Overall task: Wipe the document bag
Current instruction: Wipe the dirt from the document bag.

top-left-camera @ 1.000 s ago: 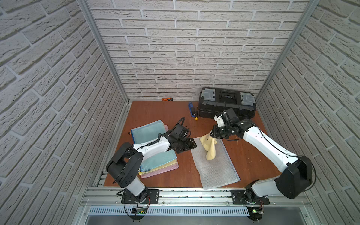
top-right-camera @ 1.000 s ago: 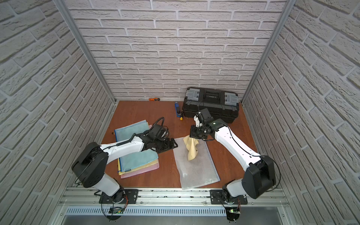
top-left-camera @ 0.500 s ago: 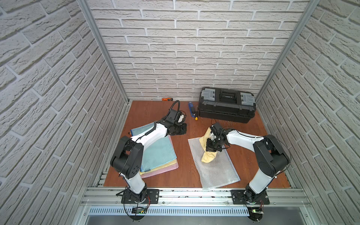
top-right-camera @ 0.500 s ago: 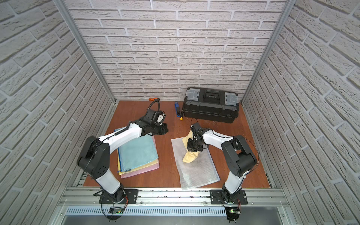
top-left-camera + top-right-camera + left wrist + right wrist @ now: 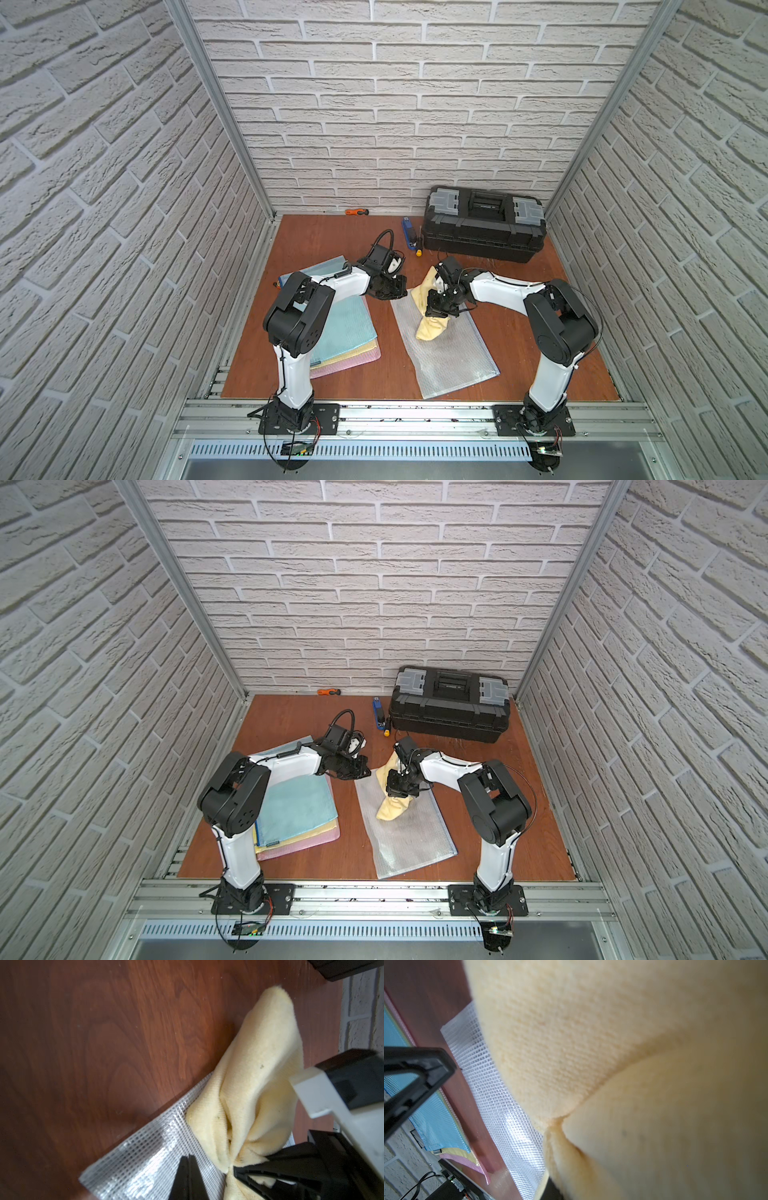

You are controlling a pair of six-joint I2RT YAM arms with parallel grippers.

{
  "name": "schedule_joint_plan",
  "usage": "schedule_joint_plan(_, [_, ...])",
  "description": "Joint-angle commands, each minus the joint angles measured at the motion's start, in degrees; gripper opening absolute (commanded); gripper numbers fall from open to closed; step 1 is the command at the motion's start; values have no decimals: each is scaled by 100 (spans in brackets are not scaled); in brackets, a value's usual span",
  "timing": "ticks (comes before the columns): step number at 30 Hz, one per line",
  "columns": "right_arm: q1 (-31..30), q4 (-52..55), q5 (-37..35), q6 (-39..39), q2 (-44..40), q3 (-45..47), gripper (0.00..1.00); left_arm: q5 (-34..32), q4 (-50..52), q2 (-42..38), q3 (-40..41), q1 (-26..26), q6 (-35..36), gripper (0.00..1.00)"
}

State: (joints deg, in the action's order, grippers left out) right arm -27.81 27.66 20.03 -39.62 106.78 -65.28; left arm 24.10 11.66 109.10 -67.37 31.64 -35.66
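The left gripper (image 5: 395, 291) has swung back from the far end of the stack of blue, yellow and pink mesh bags (image 5: 349, 336) to the far left corner of the clear mesh plastic document bag (image 5: 453, 357); its jaws are together, tips over the mesh, and whether they pinch it I cannot tell; the bag lies flat on the reddish-brown wooden table (image 5: 324, 237), mid-front between the arms, just beside the stack; the right gripper (image 5: 438, 311) is clamped on a pale yellow cloth (image 5: 431, 331), bunched and resting on the bag's far half; a black plastic toolbox (image 5: 484, 228) stands by the back wall.
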Motion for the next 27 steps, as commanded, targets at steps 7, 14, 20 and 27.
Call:
schedule_joint_plan(7, [-49, 492, -200, 248, 410, -701, 2, -344, 186, 70, 320, 31, 92, 0])
schedule_joint_plan(14, [-41, 529, -247, 226, 457, -478, 2, -604, 163, 153, 382, 27, 2, 0])
schedule_joint_plan(20, [83, 776, -472, 323, 40, 149, 2, -1047, 291, 142, 461, 2, -34, 0])
schedule_joint_plan(27, [571, 1103, -628, 488, -972, 1262, 2, -938, 195, 241, 652, -44, -89, 0])
